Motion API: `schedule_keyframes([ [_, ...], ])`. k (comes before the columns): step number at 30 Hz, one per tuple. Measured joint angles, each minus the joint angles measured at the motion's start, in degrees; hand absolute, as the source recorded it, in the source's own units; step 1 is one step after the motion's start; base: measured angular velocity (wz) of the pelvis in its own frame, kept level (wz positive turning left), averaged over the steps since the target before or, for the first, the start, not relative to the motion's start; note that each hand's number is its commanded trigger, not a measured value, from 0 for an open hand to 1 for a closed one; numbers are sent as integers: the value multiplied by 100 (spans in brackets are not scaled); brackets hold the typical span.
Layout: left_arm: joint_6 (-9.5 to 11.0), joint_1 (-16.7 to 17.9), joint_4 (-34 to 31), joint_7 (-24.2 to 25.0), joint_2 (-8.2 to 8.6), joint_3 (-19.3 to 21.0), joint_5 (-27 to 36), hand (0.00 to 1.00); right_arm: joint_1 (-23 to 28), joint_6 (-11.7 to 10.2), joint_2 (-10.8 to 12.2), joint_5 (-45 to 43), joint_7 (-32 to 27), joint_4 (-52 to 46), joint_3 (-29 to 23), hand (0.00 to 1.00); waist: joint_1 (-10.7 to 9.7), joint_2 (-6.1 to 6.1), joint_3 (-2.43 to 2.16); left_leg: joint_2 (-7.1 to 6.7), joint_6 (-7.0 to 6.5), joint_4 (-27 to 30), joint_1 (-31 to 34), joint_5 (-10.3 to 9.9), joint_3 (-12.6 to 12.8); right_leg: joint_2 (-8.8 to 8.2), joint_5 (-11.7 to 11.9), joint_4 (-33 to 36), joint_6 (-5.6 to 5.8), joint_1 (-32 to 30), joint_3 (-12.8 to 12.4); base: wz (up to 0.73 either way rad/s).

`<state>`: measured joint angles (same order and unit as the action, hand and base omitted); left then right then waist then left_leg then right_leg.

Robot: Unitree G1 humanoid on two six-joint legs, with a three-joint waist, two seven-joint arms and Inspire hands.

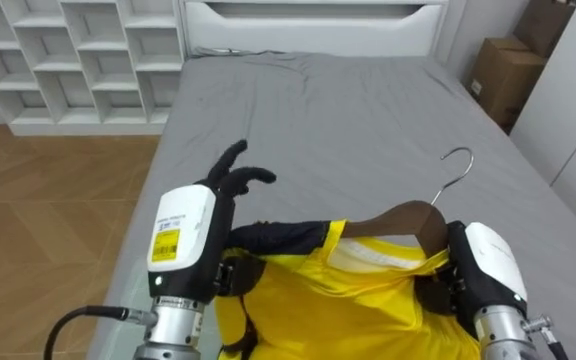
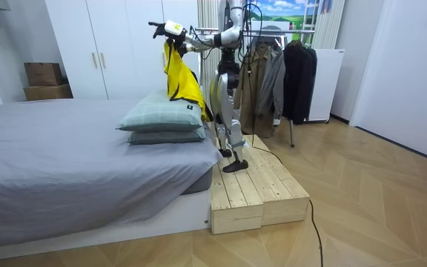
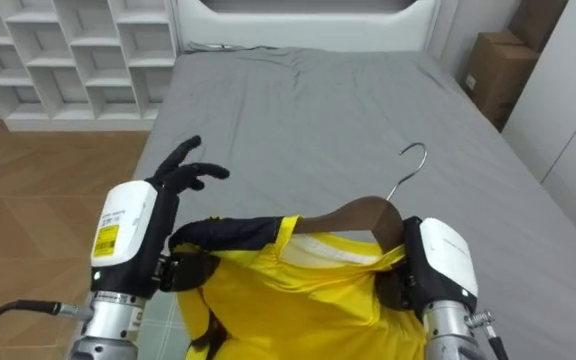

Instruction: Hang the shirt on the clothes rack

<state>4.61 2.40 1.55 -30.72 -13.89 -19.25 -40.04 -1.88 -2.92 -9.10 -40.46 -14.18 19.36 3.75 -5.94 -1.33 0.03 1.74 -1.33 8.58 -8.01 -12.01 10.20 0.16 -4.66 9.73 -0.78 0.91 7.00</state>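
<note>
Where the right hand (image 1: 483, 258) meets the hanger (image 1: 408, 218), its fingers are buried under the wood and the yellow shirt (image 1: 338, 300), so I cannot tell whether they grip anything. Its white back shows above the near edge of the bed (image 1: 348, 110). The shirt sits on the hanger with one shoulder of brown wood bare and the metal hook (image 1: 458, 163) standing free over the bed. The other shoulder is covered by dark cloth, sleeve or collar, hard to say which. The shirt's lower part is cut off by the bottom edge. The left hand (image 1: 213, 200) is raised over the bed, fingers spread and nearly straight, holding nothing; whether the dark cloth touches its wrist is unclear. In the room view the robot stands on a wooden platform (image 2: 247, 193) at the bed's side, both arms held out over the bed, and the shirt dangles by the pillows (image 2: 161, 122) on the bed.
</note>
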Motion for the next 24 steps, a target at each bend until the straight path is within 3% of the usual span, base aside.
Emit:
schedule_keyframes([
  [11,-58,18,635,294,60,144,124,0,163,14,-58,-360,-29,-375,-23,100,9,-2,0,1,0,-71,-35,0,69,14,-7,-5,12,-24,-84,-3],
  [24,-42,391,1091,790,70,275,123,0,413,37,-187,-523,-30,-695,-57,100,23,-2,0,-7,-1,-107,46,0,124,20,-12,0,20,-142,-148,-1],
])
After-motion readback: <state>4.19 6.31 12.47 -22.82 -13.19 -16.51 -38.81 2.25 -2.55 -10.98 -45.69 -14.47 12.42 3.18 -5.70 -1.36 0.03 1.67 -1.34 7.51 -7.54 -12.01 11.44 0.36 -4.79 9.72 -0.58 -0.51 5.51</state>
